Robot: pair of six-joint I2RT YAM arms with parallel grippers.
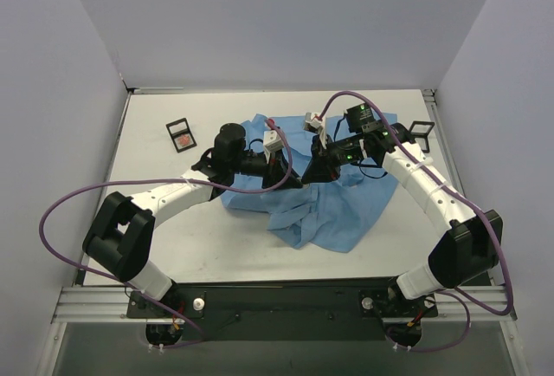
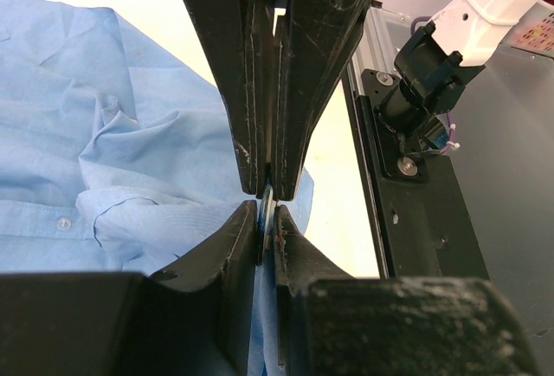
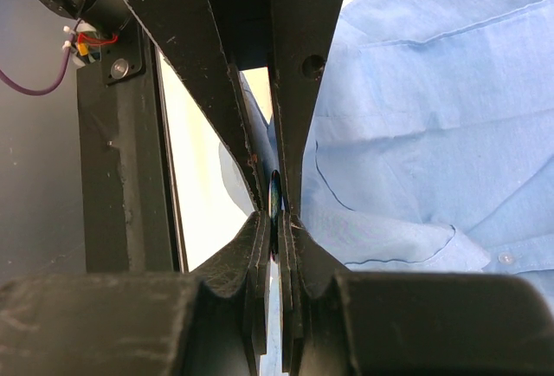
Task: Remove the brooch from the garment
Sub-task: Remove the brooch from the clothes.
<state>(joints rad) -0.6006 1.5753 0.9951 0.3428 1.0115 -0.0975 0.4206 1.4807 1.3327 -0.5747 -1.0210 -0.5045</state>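
Now the right end effector (image 3: 277,217) pinches the brooch (image 3: 275,189) and the left end effector (image 2: 267,206) pinches it too, so the right should pull gently toward 3 o'clock.

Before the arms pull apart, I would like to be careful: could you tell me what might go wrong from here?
1. The left tool and right tool pinch the brooch tip to tip, so pulling could knock the tips together.
2. Only the brooch's thin edge is held; it could slip.
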